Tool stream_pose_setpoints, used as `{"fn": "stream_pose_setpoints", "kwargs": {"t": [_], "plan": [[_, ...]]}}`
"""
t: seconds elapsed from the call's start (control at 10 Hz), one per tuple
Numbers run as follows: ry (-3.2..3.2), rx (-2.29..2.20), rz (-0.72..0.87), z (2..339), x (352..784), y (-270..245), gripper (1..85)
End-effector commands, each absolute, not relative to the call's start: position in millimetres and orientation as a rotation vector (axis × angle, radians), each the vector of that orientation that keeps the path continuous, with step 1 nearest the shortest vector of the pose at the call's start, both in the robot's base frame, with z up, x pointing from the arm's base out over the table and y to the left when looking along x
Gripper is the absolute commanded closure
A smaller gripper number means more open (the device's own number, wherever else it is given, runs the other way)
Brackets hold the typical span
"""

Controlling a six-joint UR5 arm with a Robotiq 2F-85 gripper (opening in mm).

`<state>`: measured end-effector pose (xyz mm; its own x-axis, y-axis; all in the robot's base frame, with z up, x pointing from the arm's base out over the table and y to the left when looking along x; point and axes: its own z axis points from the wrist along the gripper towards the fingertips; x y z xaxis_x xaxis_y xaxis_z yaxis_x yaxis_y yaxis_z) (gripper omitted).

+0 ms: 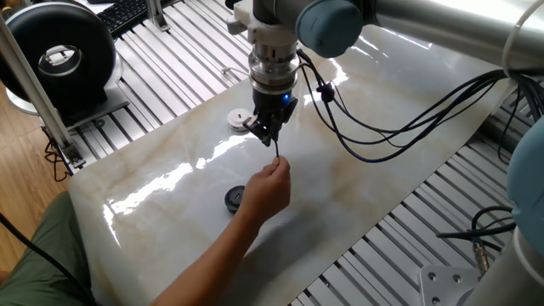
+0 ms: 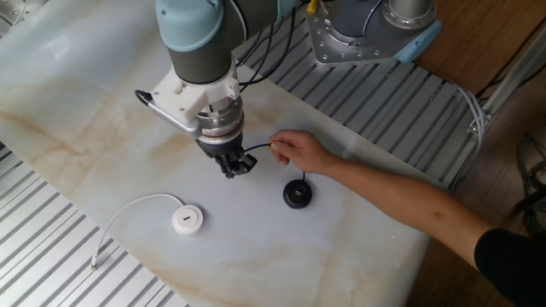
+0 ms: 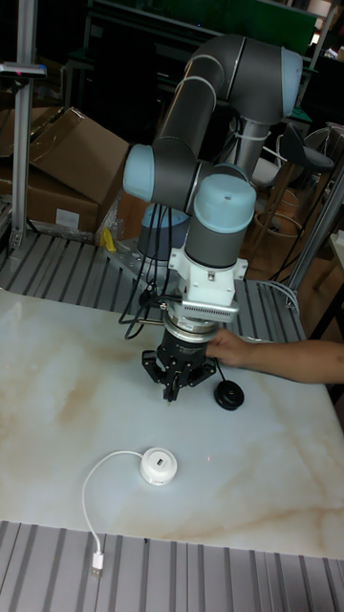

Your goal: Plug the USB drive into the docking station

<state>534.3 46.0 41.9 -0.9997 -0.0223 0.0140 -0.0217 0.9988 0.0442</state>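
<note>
My gripper [image 1: 268, 136] [image 2: 231, 168] [image 3: 175, 383] hangs just above the marble tabletop, shut on the USB drive [image 2: 236, 162], a small black plug. Its thin black cable [image 2: 256, 146] runs to a person's hand [image 2: 294, 151] [image 1: 269, 187], which pinches it close beside the fingers. The cable's flat black puck [image 1: 235, 199] [image 2: 296, 193] [image 3: 228, 395] lies on the table by the hand. The docking station [image 1: 239, 118] [image 2: 187, 219] [image 3: 159, 466], a small white disc, lies flat a short way from the gripper, apart from the plug.
The dock's white cord [image 2: 128, 213] loops to the table's edge. The person's forearm [image 2: 401, 200] reaches across the table. Ribbed aluminium slats [image 2: 51, 256] border the marble. A black round device [image 1: 59, 55] stands off the table, and arm cables [image 1: 382, 127] hang over the marble.
</note>
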Motion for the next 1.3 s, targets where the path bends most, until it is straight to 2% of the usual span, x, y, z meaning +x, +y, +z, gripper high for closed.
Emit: {"fn": "stream_pose_setpoints", "kwargs": {"t": [0.0,0.6,1.2], "plan": [[-3.132,-0.011,-0.088,42.2,535.9,48.7,84.3],[-3.148,0.016,-0.081,52.2,542.7,51.5,84.3],[-3.170,0.101,-0.007,73.5,577.8,44.1,84.3]]}}
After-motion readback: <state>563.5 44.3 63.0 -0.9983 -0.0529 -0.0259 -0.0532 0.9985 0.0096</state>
